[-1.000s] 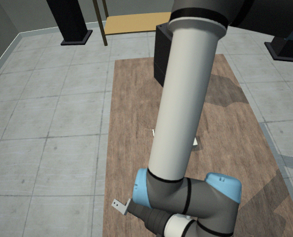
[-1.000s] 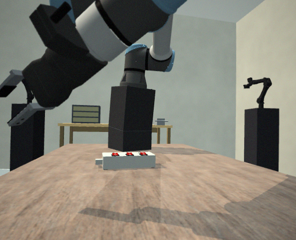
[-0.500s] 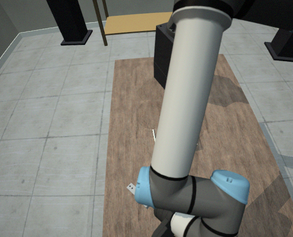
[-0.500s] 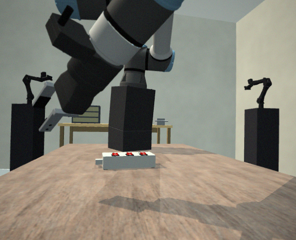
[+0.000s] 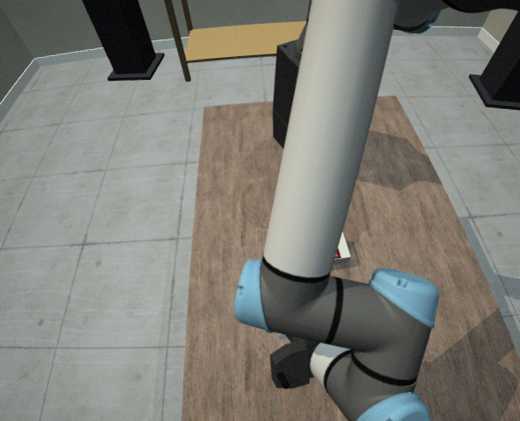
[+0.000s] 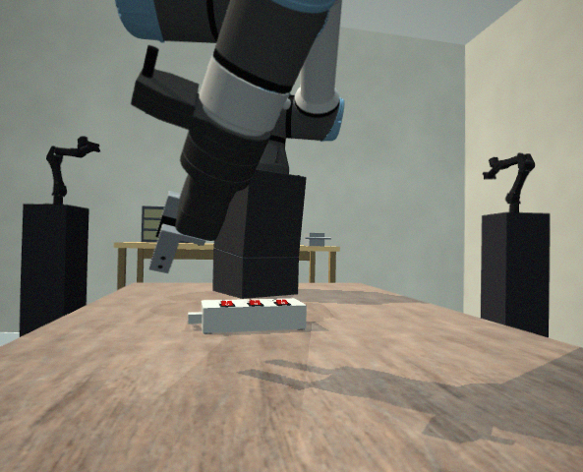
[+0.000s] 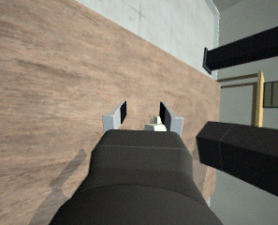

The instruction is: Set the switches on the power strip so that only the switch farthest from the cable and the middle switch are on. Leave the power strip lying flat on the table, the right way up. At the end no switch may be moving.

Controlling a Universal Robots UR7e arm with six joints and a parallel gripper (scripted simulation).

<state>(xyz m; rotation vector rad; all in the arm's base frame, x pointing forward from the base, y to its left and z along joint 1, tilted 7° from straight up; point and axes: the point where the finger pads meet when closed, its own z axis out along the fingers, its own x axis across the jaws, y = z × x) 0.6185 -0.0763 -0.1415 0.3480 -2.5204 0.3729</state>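
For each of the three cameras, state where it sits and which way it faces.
Top: overhead, facing down; the arm's pale link hides most of the power strip.
Exterior: low at the table's end, facing the power strip and open gripper.
Wrist: behind the gripper, facing along the table.
Top and exterior share the strip.

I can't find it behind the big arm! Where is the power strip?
In the exterior view the power strip lies flat mid-table, just before the black pedestal, with the open gripper above its left end. From the top, only one end shows.
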